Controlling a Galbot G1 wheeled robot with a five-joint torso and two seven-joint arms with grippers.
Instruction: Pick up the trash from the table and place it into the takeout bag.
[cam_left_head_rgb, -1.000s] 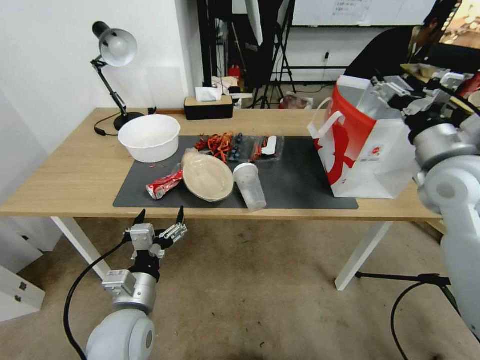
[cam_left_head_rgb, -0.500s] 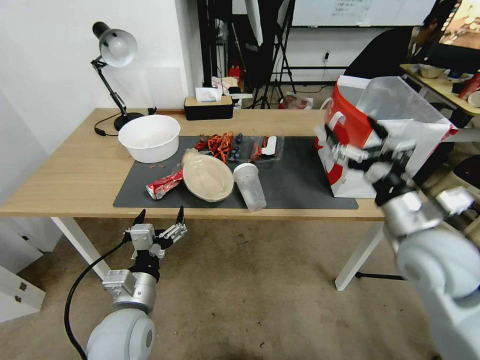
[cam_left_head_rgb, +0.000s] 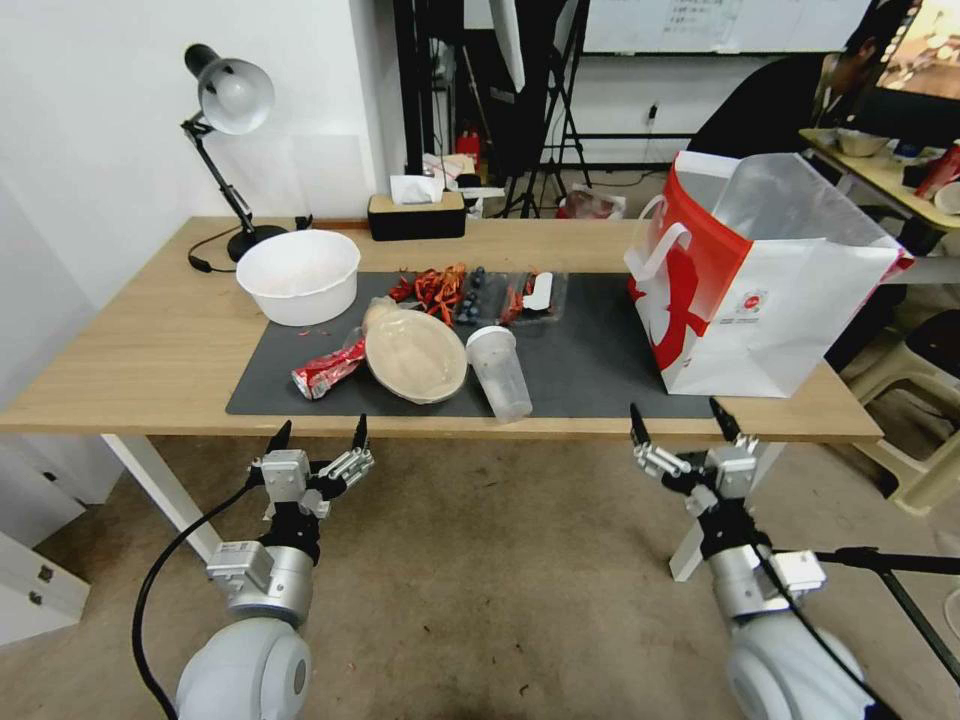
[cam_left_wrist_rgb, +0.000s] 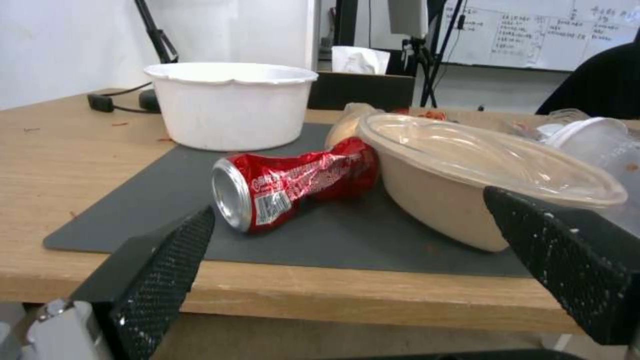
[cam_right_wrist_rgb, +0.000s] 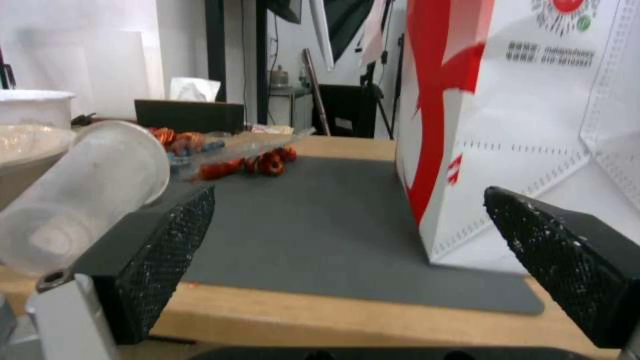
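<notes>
— Head view first: what do you see?
— Your table (cam_left_head_rgb: 150, 370) spans mid-frame; takeout bag (cam_left_head_rgb: 760, 300) upright at right; beige bowl (cam_left_head_rgb: 415, 355), clear cup (cam_left_head_rgb: 500, 375), crushed red can (cam_left_head_rgb: 328, 368) centre-left.
— And your grippers?
— Left gripper (cam_left_head_rgb: 318, 432) and right gripper (cam_left_head_rgb: 685, 423) below the table edge, both spread, grasping nothing

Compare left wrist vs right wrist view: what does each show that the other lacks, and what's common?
Left wrist: the crushed red can lying on its side, touching the beige paper bowl, and the open left claw below the table edge.

Right wrist: the takeout bag standing upright, red shreds beside a clear tray, and the open right claw.

Both: the grey mat, the wooden table, the large white bowl, the tipped clear plastic cup and the tissue box.
</notes>
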